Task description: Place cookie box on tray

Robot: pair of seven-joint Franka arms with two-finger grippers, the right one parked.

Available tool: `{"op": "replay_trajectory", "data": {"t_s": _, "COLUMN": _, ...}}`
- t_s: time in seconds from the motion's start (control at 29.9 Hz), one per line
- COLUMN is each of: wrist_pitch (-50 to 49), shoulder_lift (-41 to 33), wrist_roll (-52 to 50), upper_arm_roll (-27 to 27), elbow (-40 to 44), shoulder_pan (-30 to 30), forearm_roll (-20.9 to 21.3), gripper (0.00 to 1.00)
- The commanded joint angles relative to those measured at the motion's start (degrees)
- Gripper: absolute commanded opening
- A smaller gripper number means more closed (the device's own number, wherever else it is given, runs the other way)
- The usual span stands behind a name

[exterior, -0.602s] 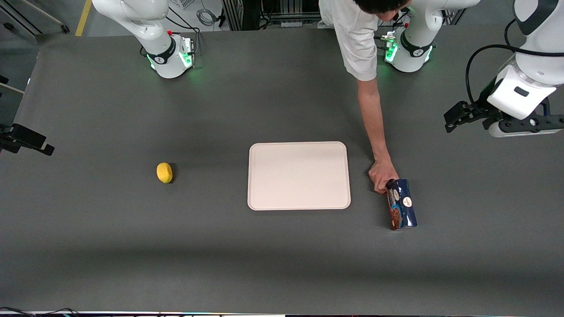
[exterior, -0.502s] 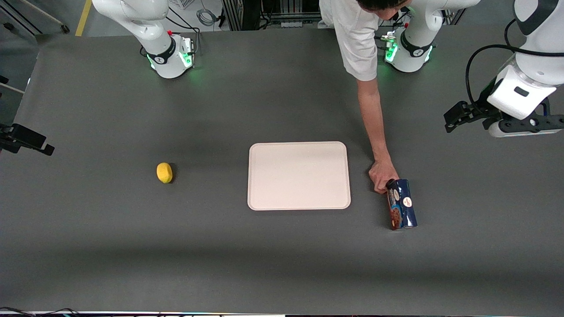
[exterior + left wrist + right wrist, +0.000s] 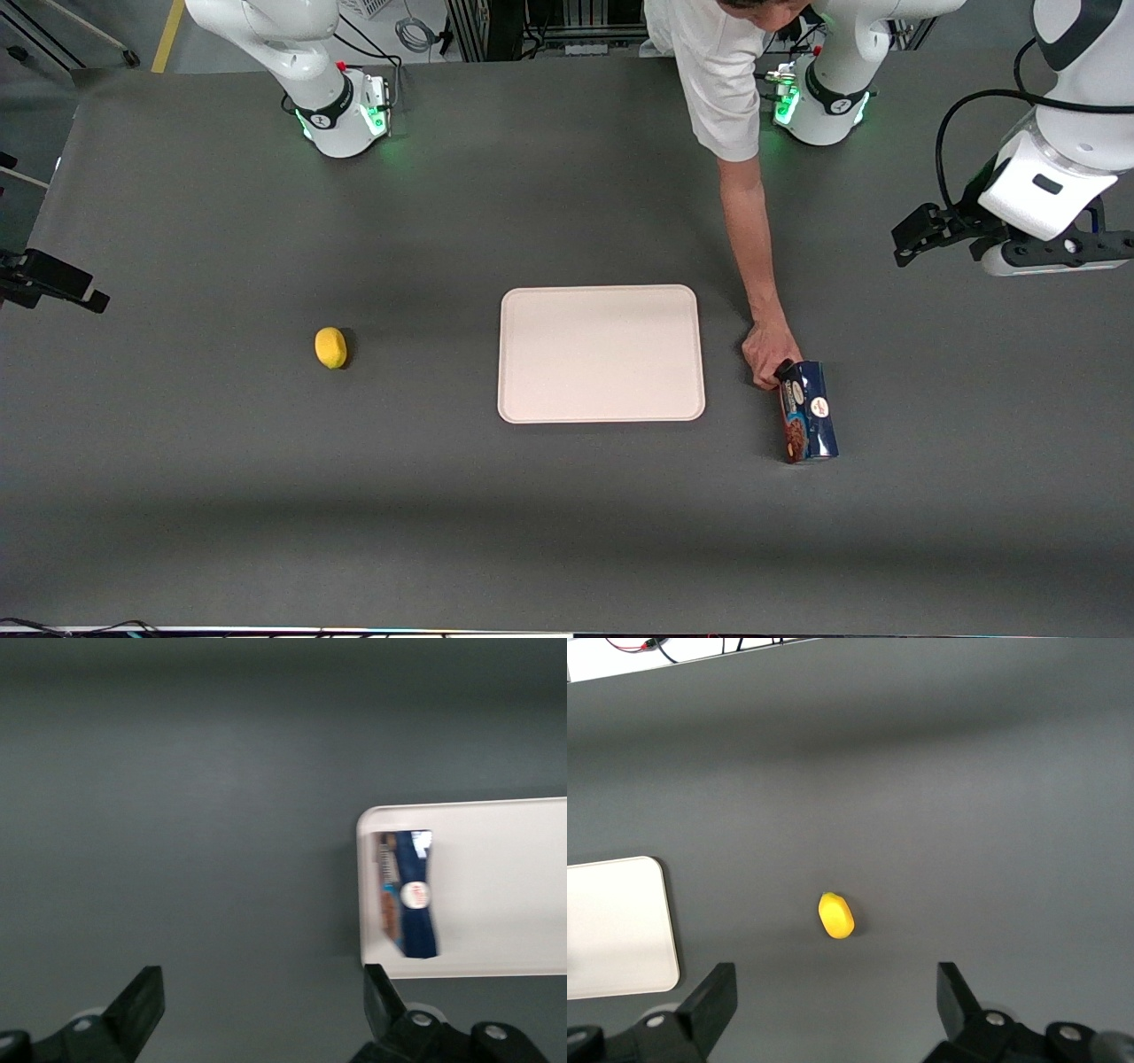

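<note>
Checking layout before the pick, biggest first.

Tabletop (image 3: 567,532): dark grey and mostly bare.

Tray (image 3: 602,306): flat at mid-tabletop, nothing on it, long edges parallel to the tabletop's front edge.

Person's hand (image 3: 767,353): reaching in from the tabletop's rear edge, fingers touching the box end that is farther from the front camera.

Box (image 3: 807,412): lying on the tabletop just beside the tray's short edge, on the working arm's side, not on the tray. Its long axis is roughly parallel to that short edge and points at the tabletop's front edge, only slightly skewed. In the wrist view the box overlaps the tray corner. The front view shows bare tabletop between them, so I go by the front view.

Lemon (image 3: 330,347): toward the parked arm's end, irrelevant.

End effector (image 3: 261,988): fingers spread wide, nothing between them. It hangs above the tabletop near the working-arm edge, well apart from the box.

Key relation: from the end effector, the box lies toward the front edge and inward toward the tray. My read is that the fingers should close across the box's short width, so wrist yaw matters. I'd hold off until the hand is clear.
</note>
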Motion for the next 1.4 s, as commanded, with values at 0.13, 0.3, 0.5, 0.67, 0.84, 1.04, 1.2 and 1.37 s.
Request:
{"op": "replay_trajectory", "data": {"t_s": 0.13, "wrist_pitch": -0.8, "shoulder_lift": 0.2, "wrist_roll": 0.6, "upper_arm_roll": 0.6, "elbow": 0.5, "shoulder_pan": -1.0, "forearm_roll": 1.0, "gripper": 1.0}}
{"op": "replay_trajectory", "data": {"t_s": 0.3, "wrist_pitch": -0.4, "shoulder_lift": 0.3, "wrist_roll": 0.6, "upper_arm_roll": 0.6, "elbow": 0.5, "shoulder_pan": -1.0, "forearm_roll": 0.9, "gripper": 1.0}}
{"op": "replay_trajectory", "data": {"t_s": 0.5, "wrist_pitch": 0.1, "shoulder_lift": 0.9, "wrist_roll": 0.6, "upper_arm_roll": 0.6, "elbow": 0.6, "shoulder_pan": -1.1, "forearm_roll": 1.0, "gripper": 1.0}}
{"op": "replay_trajectory", "data": {"t_s": 0.67, "wrist_pitch": 0.1, "shoulder_lift": 2.0, "wrist_roll": 0.5, "upper_arm_roll": 0.7, "elbow": 1.6, "shoulder_pan": -1.1, "forearm_roll": 1.0, "gripper": 1.0}}
{"op": "replay_trajectory", "data": {"t_s": 0.84, "wrist_pitch": -0.1, "shoulder_lift": 2.0, "wrist_roll": 0.5, "upper_arm_roll": 0.6, "elbow": 1.7, "shoulder_pan": -1.2, "forearm_roll": 1.0, "gripper": 1.0}}
{"op": "replay_trajectory", "data": {"t_s": 1.04, "wrist_pitch": -0.3, "shoulder_lift": 2.0, "wrist_roll": 0.5, "upper_arm_roll": 0.6, "elbow": 1.7, "shoulder_pan": -1.2, "forearm_roll": 1.0, "gripper": 1.0}}
{"op": "replay_trajectory", "data": {"t_s": 1.2, "wrist_pitch": -0.4, "shoulder_lift": 2.0, "wrist_roll": 0.4, "upper_arm_roll": 0.5, "elbow": 1.6, "shoulder_pan": -1.3, "forearm_roll": 1.0, "gripper": 1.0}}
{"op": "replay_trajectory", "data": {"t_s": 1.37, "wrist_pitch": -0.2, "shoulder_lift": 2.0, "wrist_roll": 0.0, "upper_arm_roll": 0.5, "elbow": 1.3, "shoulder_pan": -1.3, "forearm_roll": 0.9, "gripper": 1.0}}
